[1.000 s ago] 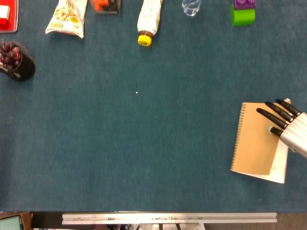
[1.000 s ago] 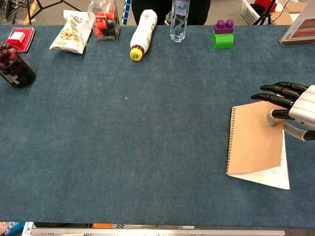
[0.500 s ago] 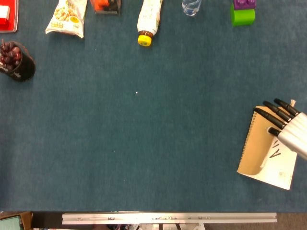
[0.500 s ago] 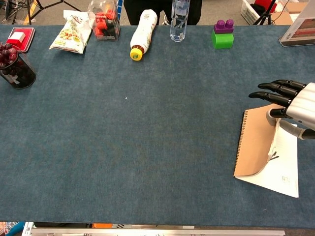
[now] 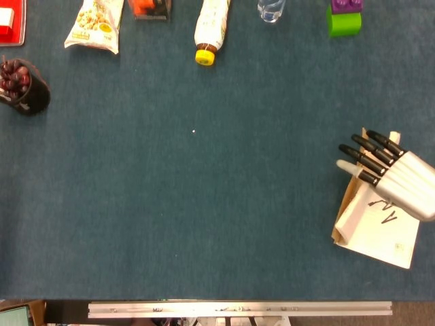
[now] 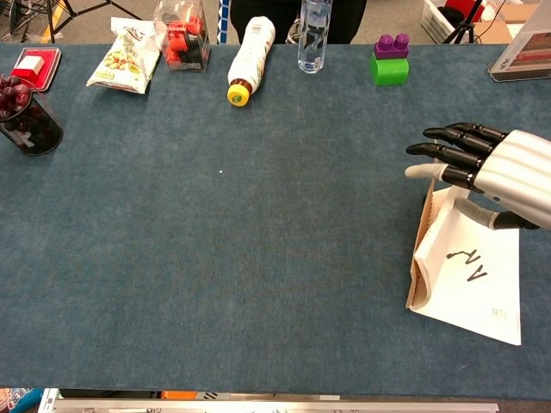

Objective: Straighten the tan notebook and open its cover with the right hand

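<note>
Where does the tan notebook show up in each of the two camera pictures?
Head view: the tan notebook lies at the lower right, under the right hand.
Chest view: the notebook sits at the right edge, below that hand.
Shared landmark: the green and purple block, at the table's far side.

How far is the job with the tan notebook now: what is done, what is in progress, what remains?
Done: the first white page with dark marks is exposed. In progress: the right hand lifts the tan notebook cover, which stands nearly upright at the spine side. Left: laying the cover flat. The notebook looks somewhat tilted, so straightening may remain.
</note>
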You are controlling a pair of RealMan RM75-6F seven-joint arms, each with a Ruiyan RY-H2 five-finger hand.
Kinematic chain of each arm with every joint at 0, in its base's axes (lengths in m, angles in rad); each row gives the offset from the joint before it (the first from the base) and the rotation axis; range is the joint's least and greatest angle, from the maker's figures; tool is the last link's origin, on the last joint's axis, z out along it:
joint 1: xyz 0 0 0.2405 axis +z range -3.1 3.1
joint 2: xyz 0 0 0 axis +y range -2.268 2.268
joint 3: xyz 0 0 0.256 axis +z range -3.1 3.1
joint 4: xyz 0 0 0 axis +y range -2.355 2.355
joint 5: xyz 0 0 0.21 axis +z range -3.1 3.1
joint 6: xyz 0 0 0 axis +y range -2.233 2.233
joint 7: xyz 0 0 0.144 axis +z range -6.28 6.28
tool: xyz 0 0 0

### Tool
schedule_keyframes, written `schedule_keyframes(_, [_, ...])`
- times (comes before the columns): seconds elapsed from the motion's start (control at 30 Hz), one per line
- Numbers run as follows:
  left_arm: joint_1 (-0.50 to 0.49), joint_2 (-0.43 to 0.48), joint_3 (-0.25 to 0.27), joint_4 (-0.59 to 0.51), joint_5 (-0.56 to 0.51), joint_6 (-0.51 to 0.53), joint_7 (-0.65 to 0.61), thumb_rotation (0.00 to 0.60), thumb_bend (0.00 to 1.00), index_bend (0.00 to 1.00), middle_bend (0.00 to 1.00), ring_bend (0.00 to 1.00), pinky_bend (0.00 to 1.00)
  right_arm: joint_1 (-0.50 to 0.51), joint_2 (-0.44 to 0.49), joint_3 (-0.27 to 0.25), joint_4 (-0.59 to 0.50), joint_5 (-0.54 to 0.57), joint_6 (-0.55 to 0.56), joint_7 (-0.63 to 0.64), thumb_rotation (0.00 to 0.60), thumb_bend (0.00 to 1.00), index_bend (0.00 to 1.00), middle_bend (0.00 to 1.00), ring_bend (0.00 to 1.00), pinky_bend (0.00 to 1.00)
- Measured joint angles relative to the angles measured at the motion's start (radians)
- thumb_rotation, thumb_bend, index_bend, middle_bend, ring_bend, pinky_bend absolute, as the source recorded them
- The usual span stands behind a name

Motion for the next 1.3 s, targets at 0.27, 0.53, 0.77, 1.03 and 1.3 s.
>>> schedule_keyframes(0.27, [0.001,0.003,-0.001,-0.004,0.002,0.003,-0.006,0.600,0.17,0.40,0.39,0.46,0.41,-0.004,-0.097,0.041,0.109,0.023,0.059,0.093,0.600,0.25,0.05,0.13,0.01,0.13])
schedule_keyframes(0.53, [0.001,0.005,0.000,-0.003,0.004,0.001,-0.012,0.600,0.17,0.40,0.39,0.46,0.41,0.002,-0.224,0.066,0.275,0.045,0.086,0.180,0.600,0.25,0.05,0.13,0.01,0.13])
schedule_keyframes(0.77, [0.001,0.007,-0.001,-0.002,0.003,-0.001,-0.016,0.600,0.17,0.40,0.39,0.46,0.41,0.014,-0.334,0.084,0.404,0.078,0.095,0.278,0.600,0.25,0.05,0.14,0.01,0.13])
schedule_keyframes(1.03, [0.000,0.007,0.000,-0.001,0.004,-0.003,-0.017,0.600,0.17,0.40,0.39,0.46,0.41,0.036,-0.398,0.091,0.465,0.090,0.124,0.329,0.600,0.25,0.05,0.14,0.01,0.13])
schedule_keyframes(1.3, [0.000,0.007,0.001,-0.001,0.006,-0.003,-0.016,0.600,0.17,0.40,0.39,0.46,0.41,0.057,-0.415,0.096,0.456,0.090,0.157,0.336,0.600,0.25,0.05,0.15,0.02,0.13])
